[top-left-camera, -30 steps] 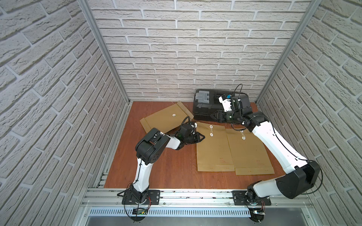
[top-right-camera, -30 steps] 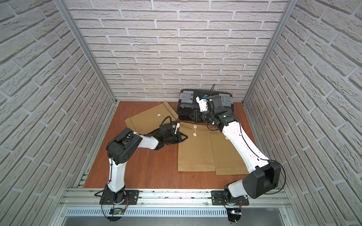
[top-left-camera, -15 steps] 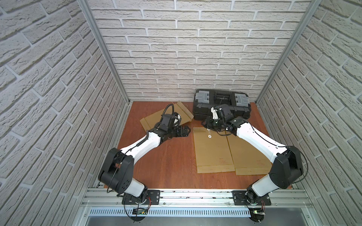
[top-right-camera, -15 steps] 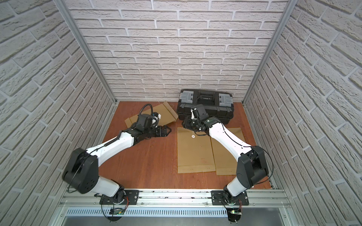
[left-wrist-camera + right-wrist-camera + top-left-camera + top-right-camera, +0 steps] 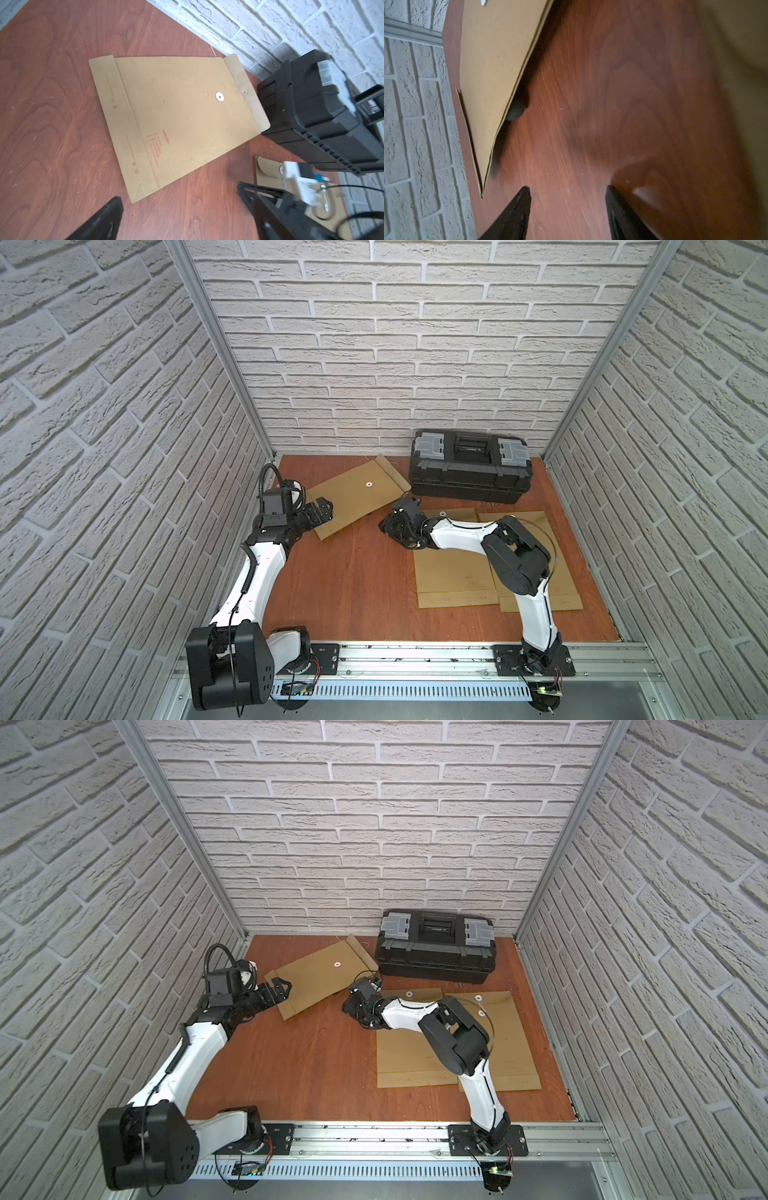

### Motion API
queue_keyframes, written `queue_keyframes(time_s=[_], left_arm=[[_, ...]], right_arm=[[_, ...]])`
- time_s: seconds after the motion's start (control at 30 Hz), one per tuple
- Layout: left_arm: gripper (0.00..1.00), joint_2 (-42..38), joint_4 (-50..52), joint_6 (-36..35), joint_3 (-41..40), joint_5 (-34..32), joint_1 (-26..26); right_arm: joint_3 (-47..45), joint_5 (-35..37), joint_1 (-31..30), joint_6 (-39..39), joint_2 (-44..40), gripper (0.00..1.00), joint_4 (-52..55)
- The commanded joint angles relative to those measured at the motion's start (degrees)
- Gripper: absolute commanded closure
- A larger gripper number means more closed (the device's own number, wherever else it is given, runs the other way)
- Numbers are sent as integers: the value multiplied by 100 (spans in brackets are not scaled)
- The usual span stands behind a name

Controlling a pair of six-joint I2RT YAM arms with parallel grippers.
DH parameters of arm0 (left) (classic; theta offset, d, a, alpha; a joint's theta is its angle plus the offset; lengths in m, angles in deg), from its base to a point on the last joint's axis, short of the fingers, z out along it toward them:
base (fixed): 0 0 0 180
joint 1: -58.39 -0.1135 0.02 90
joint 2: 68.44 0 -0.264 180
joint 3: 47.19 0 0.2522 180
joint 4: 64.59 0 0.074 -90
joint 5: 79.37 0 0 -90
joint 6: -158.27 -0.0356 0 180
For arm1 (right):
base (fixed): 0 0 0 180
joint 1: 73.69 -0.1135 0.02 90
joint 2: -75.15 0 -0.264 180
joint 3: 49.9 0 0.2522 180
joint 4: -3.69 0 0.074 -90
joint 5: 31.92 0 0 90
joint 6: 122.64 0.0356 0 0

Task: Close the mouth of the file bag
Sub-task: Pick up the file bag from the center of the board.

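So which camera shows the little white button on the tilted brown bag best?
The left wrist view: the white button on the tilted file bag is large, sharp and unblocked. In both top views it is only a tiny dot. The right wrist view shows mostly bare table.

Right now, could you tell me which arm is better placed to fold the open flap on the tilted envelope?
Probably the right: the right pincer, open, hangs beside the envelope nearer its flap by the toolbox, while the left pincer, also open, sits at the opposite bottom end.
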Motion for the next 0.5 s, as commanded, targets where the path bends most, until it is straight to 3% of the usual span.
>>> queue_keyframes(time_s=[0.0, 0.27, 0.47], left_arm=[[2, -85, -26, -312, 297, 226, 106], [2, -129, 143, -438, 566, 161, 178], [2, -155, 228, -368, 759, 281, 170]], right_arm=[[440, 488, 41, 695, 207, 39, -811], [1503, 834, 93, 1045, 1138, 40, -829], [2104, 1223, 146, 1271, 1666, 51, -787]])
